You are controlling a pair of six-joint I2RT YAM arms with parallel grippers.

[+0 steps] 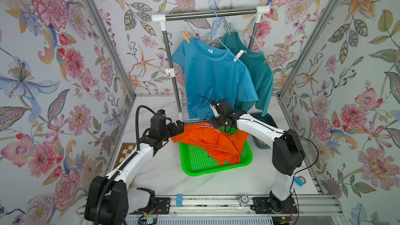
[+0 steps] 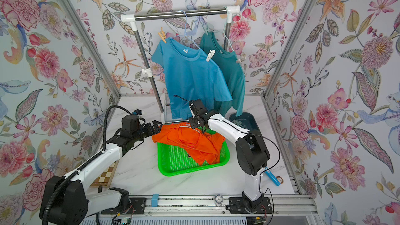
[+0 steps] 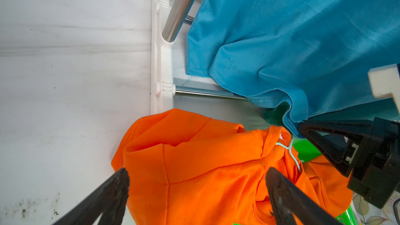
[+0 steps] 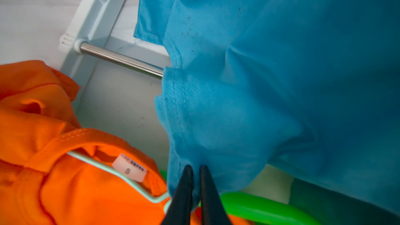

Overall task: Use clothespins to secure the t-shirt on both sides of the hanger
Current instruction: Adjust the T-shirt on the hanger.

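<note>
Spread wide on the left gripper (image 3: 198,170), one finger either side of a fold of the orange t-shirt (image 1: 207,141) draped over the far rim of the green basket (image 1: 216,172), mid-desk. Pressed nearly together on the right gripper (image 4: 195,169), tips at the bottom hem of the hung blue t-shirt; cannot tell whether gripping it. On the hung blue t-shirt (image 1: 212,76): beige clothespin (image 1: 185,36), white clothespin (image 1: 238,55). More clothespins (image 2: 238,123) in the bin (image 2: 249,119), back right corner.

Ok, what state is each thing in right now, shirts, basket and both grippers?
Blue t-shirt: hanging, clothespin on each shoulder.
Teal t-shirt: hanging behind the blue one.
Orange t-shirt: crumpled over basket, hanger in collar.
Left gripper: open.
Right gripper: shut.
</note>
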